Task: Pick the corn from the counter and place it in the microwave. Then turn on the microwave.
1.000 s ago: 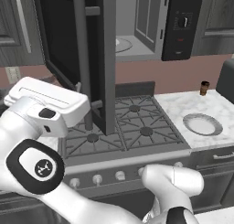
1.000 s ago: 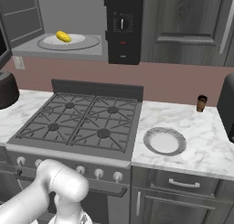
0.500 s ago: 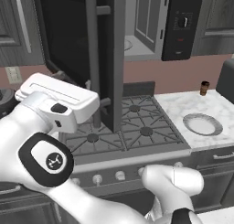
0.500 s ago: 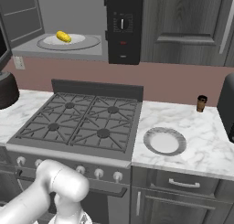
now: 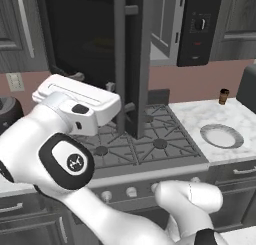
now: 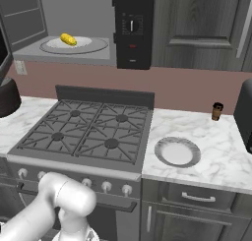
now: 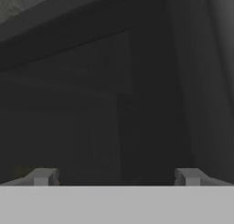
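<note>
One corn (image 6: 68, 39) lies on the round plate (image 6: 91, 45) inside the microwave (image 6: 130, 28), near the plate's middle, alone there; the microwave door (image 5: 131, 59) stands swung wide open, edge-on in the left base view, its dark glass panel to the left of that edge. The microwave's black control panel carries one round knob (image 6: 132, 25), with a small red mark below it. Beneath sits one gas stove (image 6: 88, 132) with four burners under dark grates and a row of knobs (image 6: 106, 186) along its front edge. The counter (image 6: 216, 146) lies in two stretches, one on each side of the stove. On the right stretch there is one shallow grey plate (image 6: 177, 152) near the front edge and just beside the stove, with nothing in it, and one small brown bottle (image 6: 216, 111) upright at the back edge, well apart from that plate. A dark appliance (image 6: 245, 117) stands at the right end of that stretch, cut by the picture edge. On the left stretch one round dark appliance (image 6: 7, 96) sits by the wall, below a wall socket (image 6: 20, 67). Dark cabinets hang above right of the microwave and run below the counter, with one drawer handle (image 6: 199, 197) under the plate. The gripper (image 7: 114, 177) has its two fingertips (image 7: 42, 176) set far apart, as wide as they go, with nothing between them; in the hand view it faces a dark flat surface, too dim to name. In the left base view the white hand sits in front of the open door's dark glass, above the stove's back left part.
</note>
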